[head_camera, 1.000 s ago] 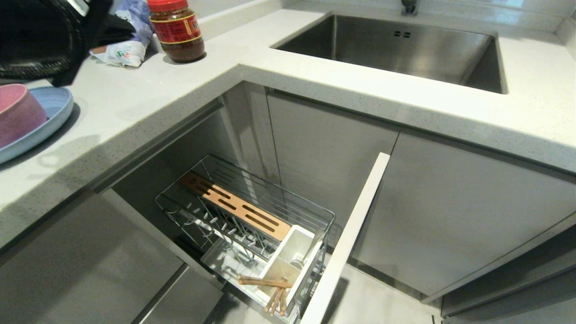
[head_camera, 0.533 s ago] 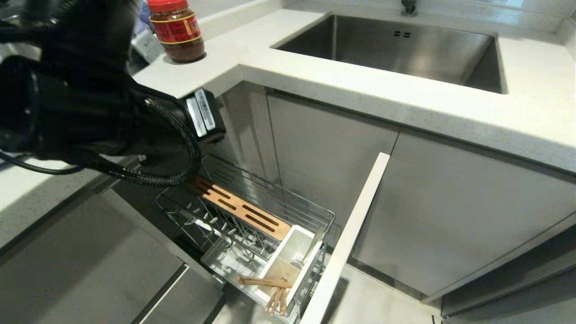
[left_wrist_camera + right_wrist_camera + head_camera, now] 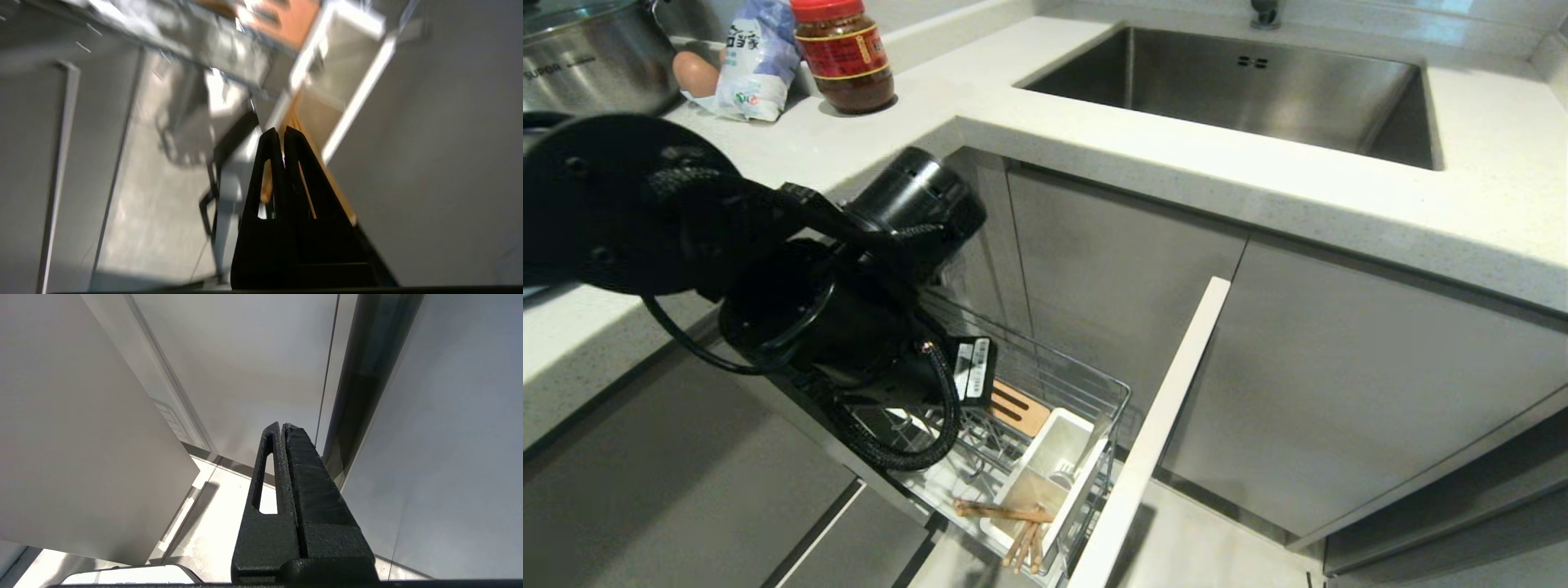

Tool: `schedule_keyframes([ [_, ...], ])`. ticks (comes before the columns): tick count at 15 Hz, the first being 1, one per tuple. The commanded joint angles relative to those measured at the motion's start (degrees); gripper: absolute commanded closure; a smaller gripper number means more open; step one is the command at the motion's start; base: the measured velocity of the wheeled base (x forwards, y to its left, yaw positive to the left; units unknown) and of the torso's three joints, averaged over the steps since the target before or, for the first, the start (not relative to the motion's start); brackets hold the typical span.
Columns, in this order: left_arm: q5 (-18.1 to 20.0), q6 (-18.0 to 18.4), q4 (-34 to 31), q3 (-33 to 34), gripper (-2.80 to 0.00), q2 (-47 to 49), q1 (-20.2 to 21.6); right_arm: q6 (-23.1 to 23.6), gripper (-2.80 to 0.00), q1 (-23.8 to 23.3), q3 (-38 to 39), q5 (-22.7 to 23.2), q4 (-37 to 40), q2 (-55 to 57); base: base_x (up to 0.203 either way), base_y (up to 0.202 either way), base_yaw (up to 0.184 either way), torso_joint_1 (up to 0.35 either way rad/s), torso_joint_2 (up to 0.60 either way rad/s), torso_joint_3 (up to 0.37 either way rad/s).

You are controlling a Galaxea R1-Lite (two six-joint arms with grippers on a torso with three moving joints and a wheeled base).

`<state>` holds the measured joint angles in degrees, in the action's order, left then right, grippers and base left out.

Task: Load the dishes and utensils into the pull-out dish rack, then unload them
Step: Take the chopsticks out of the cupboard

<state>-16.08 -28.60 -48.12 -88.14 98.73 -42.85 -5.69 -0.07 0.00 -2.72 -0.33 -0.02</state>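
The pull-out dish rack (image 3: 1058, 392) stands open below the counter, with its narrow white front panel (image 3: 1156, 433) nearest me. In its white utensil cup (image 3: 1045, 469) the wooden chopsticks (image 3: 1023, 539) lean out over the near end, and a silver fork (image 3: 1088, 454) stands inside. My left arm (image 3: 833, 318) reaches down over the rack's back half and hides its own gripper in the head view. In the left wrist view the left gripper (image 3: 282, 130) is shut and empty, pointing at the cup (image 3: 347, 53), with the chopsticks (image 3: 338, 193) behind its fingers. The dishes are hidden behind the arm. My right gripper (image 3: 282, 425) hangs shut beside cabinet fronts.
On the counter at the back left stand a steel pot (image 3: 588, 49), an egg (image 3: 694, 72), a bag (image 3: 756, 61) and a red-lidded jar (image 3: 843, 53). The steel sink (image 3: 1241, 82) is at the back right. Grey cabinet doors (image 3: 1339, 367) flank the rack.
The left arm has swung from the counter's back left down over the rack. It now covers the plate, the bowl and the wooden strip, and the pot shows again. The chopsticks have not moved.
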Motion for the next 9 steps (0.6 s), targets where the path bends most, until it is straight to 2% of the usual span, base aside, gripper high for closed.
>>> schedule_keyframes([
  [1,3.9,0.8,-3.9,-0.9,0.0,4.4,0.3,0.0,0.0,0.0,0.0,0.0,0.0,-0.2,0.0,0.0,0.0,0.0,0.0,0.0],
  [2,4.5,2.1,-5.5,-1.3,-2.8,6.4,0.5,0.0,0.0,0.0,0.0,0.0,0.0,-0.2,0.0,0.0,0.0,0.0,0.0,0.0],
  [9,6.1,5.5,-12.9,-4.1,-2.8,17.7,3.9,0.0,0.0,0.0,0.0,0.0,0.0,-0.2,0.0,0.0,0.0,0.0,0.0,0.0],
])
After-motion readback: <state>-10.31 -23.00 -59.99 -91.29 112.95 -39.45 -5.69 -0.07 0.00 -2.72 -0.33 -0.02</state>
